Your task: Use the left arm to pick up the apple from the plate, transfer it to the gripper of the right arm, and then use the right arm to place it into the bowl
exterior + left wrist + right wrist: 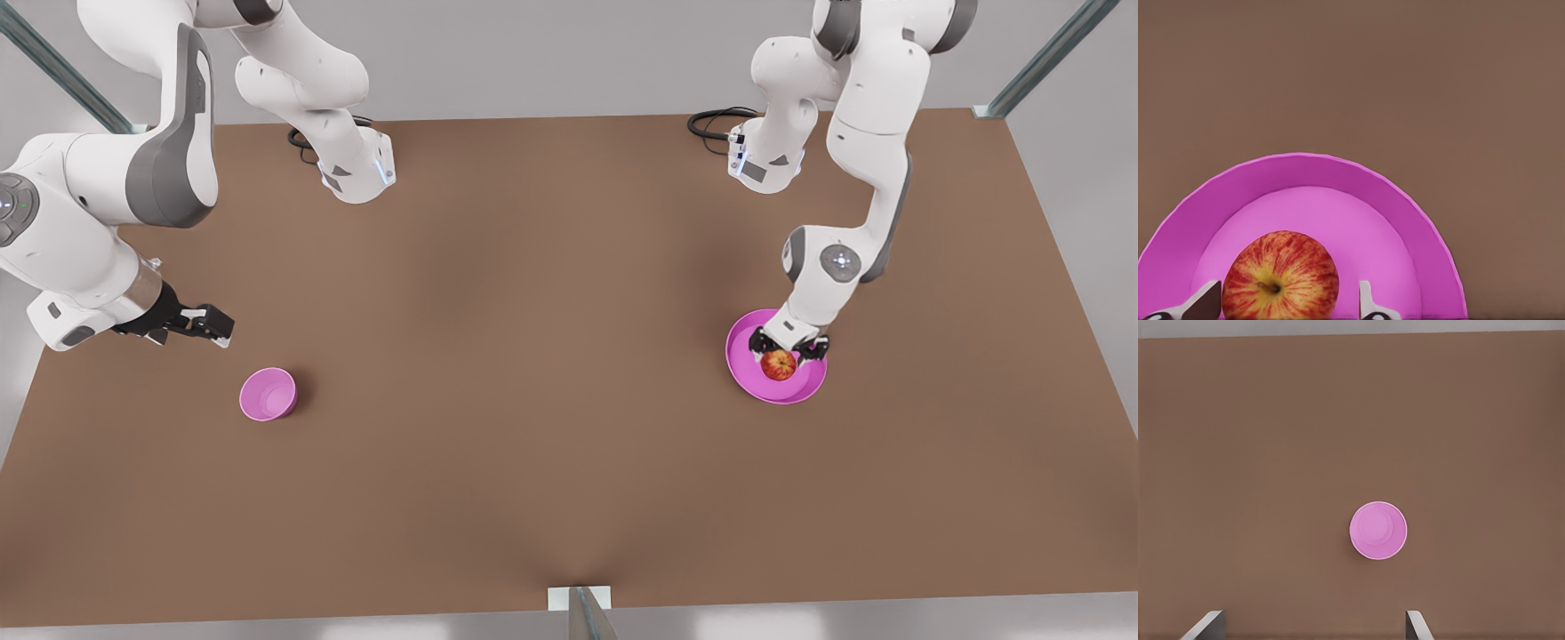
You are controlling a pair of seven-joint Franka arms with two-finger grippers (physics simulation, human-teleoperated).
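Observation:
The red-and-yellow apple (779, 364) (1280, 275) lies on the magenta plate (745, 357) (1305, 177) at the front view's right. My left gripper (789, 347) (1288, 303) is lowered onto the plate, open, with one fingertip on each side of the apple. One finger sits close against it and the other stands a little apart. The small pink bowl (267, 394) (1378, 530) stands empty at the front view's left. My right gripper (216, 325) (1313, 628) hovers up and to the left of the bowl, open and holding nothing.
Both arm bases (360, 169) (765, 160) with black cables stand at the back of the brown table (551, 356). Metal frame posts rise at the far corners, and a bracket (580, 600) sits at the middle of the near edge.

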